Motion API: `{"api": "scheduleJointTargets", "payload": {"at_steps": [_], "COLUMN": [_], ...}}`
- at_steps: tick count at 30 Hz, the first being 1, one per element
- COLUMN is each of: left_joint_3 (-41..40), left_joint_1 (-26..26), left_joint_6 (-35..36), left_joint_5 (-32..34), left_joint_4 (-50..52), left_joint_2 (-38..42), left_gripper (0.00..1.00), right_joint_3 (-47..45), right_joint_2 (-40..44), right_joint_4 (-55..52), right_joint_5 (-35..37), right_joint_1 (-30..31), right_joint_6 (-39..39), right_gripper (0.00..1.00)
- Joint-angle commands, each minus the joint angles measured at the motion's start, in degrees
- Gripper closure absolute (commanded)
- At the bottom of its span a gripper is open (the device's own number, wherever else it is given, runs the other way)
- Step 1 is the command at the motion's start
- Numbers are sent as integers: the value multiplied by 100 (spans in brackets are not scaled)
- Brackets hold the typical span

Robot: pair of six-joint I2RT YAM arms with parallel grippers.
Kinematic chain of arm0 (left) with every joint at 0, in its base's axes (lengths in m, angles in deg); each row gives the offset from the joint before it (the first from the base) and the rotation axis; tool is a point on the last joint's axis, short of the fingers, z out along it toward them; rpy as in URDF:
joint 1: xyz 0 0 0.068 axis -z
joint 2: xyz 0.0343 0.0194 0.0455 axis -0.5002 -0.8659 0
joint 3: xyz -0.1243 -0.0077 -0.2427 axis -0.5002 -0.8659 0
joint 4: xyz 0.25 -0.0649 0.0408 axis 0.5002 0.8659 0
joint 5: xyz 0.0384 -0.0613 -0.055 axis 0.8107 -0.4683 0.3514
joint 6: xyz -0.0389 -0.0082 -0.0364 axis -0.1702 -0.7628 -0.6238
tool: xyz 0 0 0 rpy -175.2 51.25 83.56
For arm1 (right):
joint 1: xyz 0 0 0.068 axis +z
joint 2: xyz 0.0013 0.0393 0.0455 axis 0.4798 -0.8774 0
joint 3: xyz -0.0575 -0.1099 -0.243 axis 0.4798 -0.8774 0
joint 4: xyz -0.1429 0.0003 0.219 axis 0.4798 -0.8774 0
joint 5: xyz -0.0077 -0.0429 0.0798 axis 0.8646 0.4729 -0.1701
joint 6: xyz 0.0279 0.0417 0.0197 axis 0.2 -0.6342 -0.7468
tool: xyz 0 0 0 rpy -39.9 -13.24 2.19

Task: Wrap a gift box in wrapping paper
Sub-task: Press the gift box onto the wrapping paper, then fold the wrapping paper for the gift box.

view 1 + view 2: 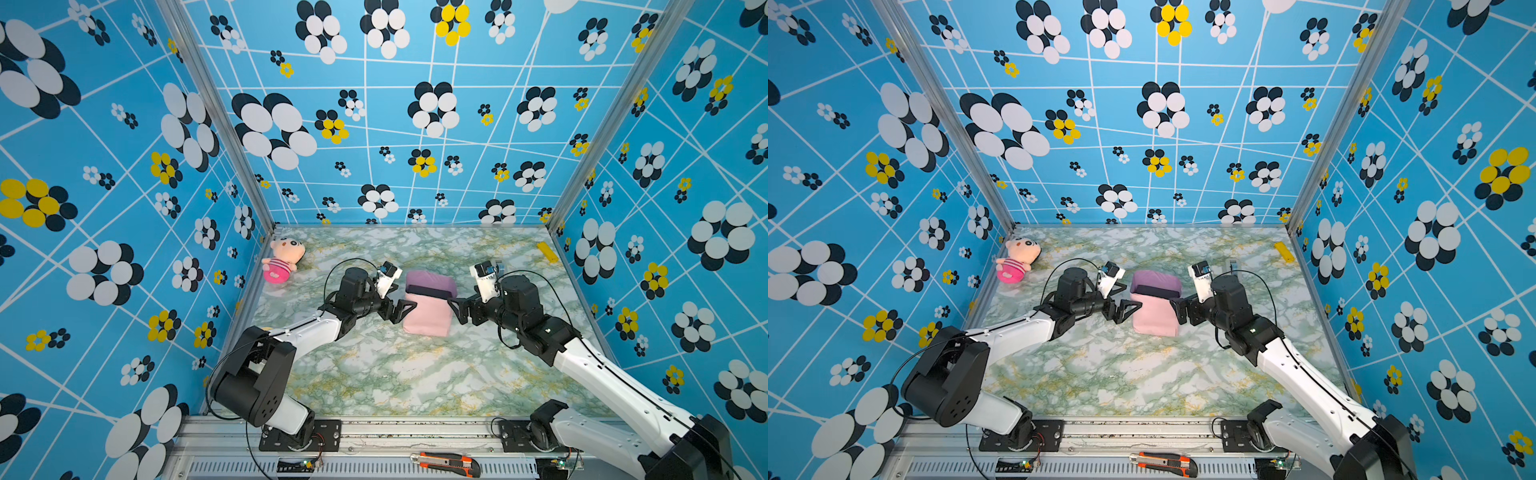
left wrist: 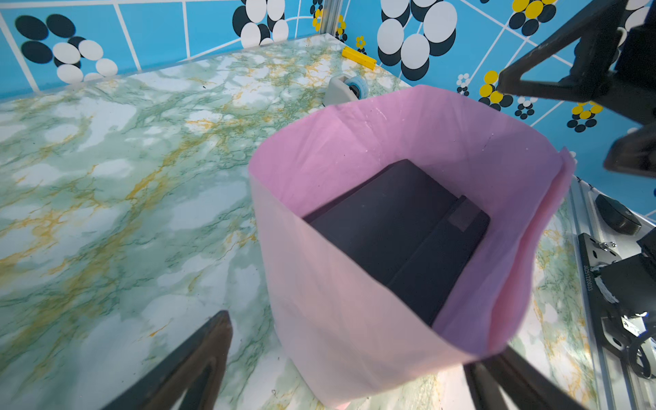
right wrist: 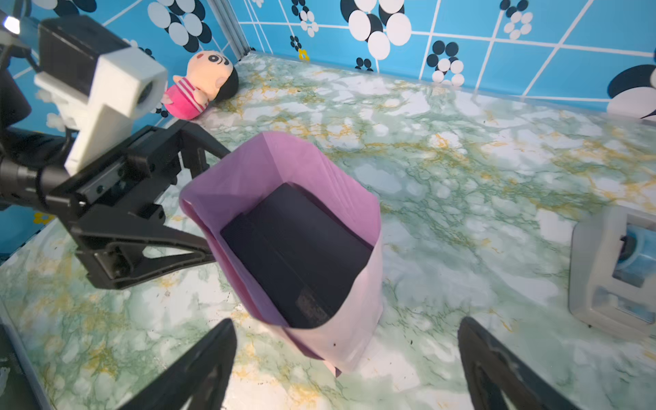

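The wrapping paper (image 1: pixel 428 318) (image 1: pixel 1152 318) stands mid-table as an open-ended tube, pale pink outside and lilac inside. Within it lies the black gift box (image 1: pixel 428 291) (image 2: pixel 390 227) (image 3: pixel 294 248), showing through the open top. My left gripper (image 1: pixel 405 313) (image 1: pixel 1129 311) (image 2: pixel 358 340) is at the tube's left side, open, its fingers wide on either side of the paper's rim. At the right side my right gripper (image 1: pixel 455 309) (image 1: pixel 1177 309) (image 3: pixel 346 323) is open too, above that rim and holding nothing.
A pink-striped plush doll (image 1: pixel 282 259) (image 3: pixel 202 85) lies in the far left corner. Far right are a yellow piece (image 1: pixel 547 251) (image 2: pixel 358 57) by the wall and a grey tape dispenser (image 2: pixel 342 88) (image 3: pixel 617 269). An orange box cutter (image 1: pixel 446 463) rests on the front rail.
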Motion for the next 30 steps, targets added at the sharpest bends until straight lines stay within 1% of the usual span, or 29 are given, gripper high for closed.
{"api": "scheduleJointTargets", "payload": {"at_steps": [1,5,9,12,14,16,20,23,28,30], "left_joint_3": [242,385,429,483,457,427,357,299,211,202], "left_joint_1": [57,57,48,48,47,41,39,31,46,61], "left_joint_6": [-178,-328,-623,-705,-735,-749,-826,-858,-885,-845], "left_joint_5": [-24,-191,-314,-321,-242,-229,4,198,432,486], "left_joint_4": [-469,-604,-934,-923,-927,-910,-827,-800,-802,-740], "left_joint_2": [-193,-397,-538,-626,-679,-746,-808,-808,-782,-795], "left_gripper": [1,1,1,0,3,6,9,14,26,27], "right_joint_3": [-266,-187,30,156,189,212,287,278,303,313], "right_joint_2": [-137,-532,-1006,-1271,-1379,-1511,-1782,-1933,-2157,-2258], "right_joint_4": [813,1139,1324,1443,1536,1614,1492,1543,1579,1571], "right_joint_5": [-857,-1175,-1408,-1451,-1442,-1423,-1312,-1217,-898,-845], "right_joint_1": [-220,-296,-318,-346,-385,-434,-497,-533,-533,-538], "right_joint_6": [85,-16,-66,-174,-279,-417,-610,-785,-1047,-1149], "right_gripper": [1,1,1,3,4,8,14,17,26,29]}}
